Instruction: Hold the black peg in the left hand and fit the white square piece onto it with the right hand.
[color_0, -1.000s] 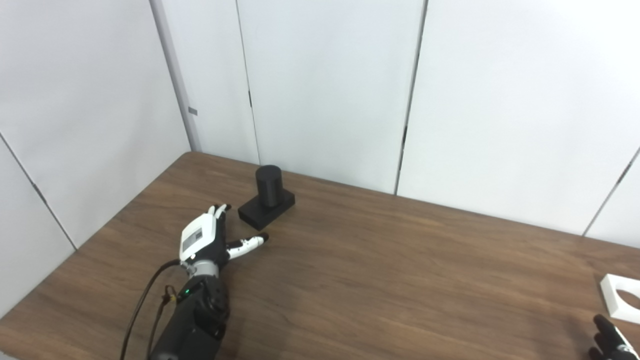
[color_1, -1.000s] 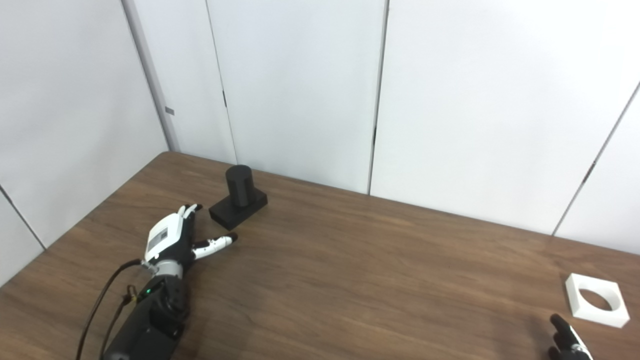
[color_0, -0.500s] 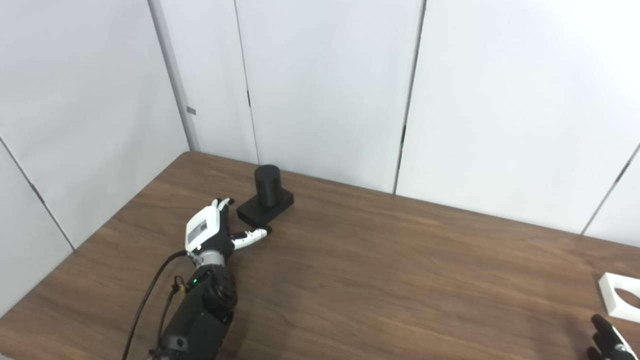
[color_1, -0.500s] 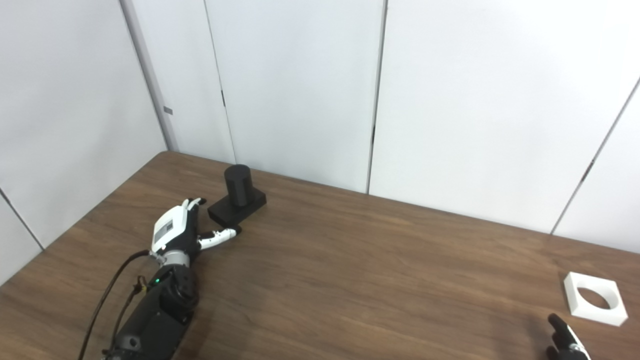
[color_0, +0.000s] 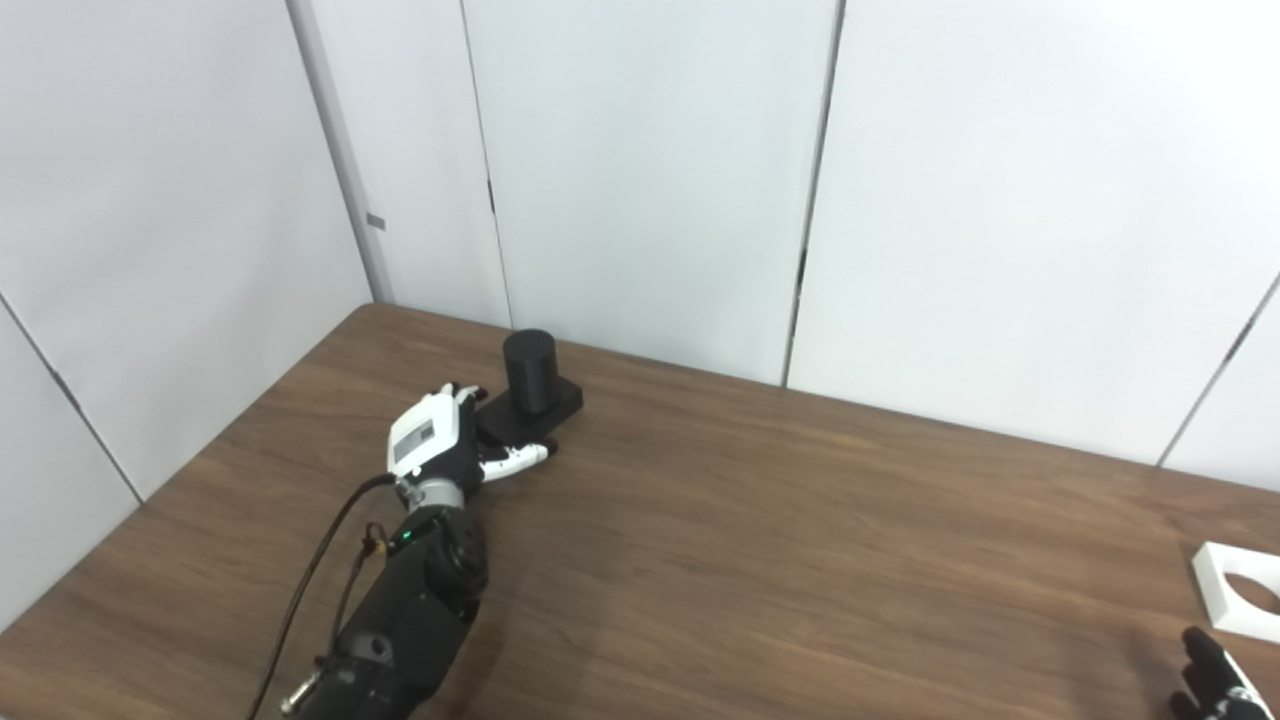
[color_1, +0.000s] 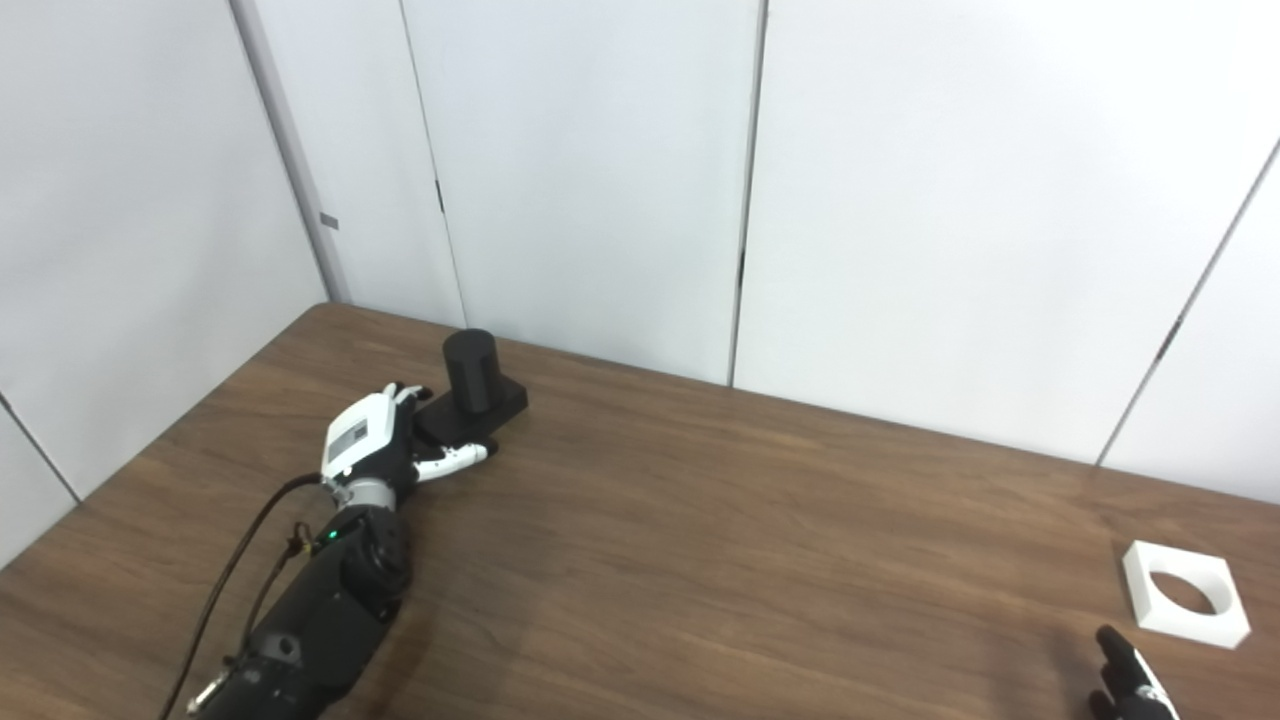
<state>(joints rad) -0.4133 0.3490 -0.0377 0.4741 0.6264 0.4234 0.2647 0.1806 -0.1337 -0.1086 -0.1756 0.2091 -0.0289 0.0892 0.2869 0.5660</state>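
Standing upright near the far left corner of the dark brown wood-grain table, the black cylindrical peg on its flat black rectangular base has not left the tabletop. The left hand, white-backed with black fingertips, lies just in front of the base on its near-left side. Its fingers reach along the left edge of the base and its thumb stretches across the front edge, so the base sits between them; the hand is spread, and whether any finger actually touches the base cannot be told from these views. A black cable trails along the left forearm.

The white square plastic piece with a round hole through it lies flat near the right edge of the table, well apart from the peg. Only the dark fingertips of the right hand show at the bottom right corner, near the white piece but not touching it; whether that hand is spread or closed cannot be told.
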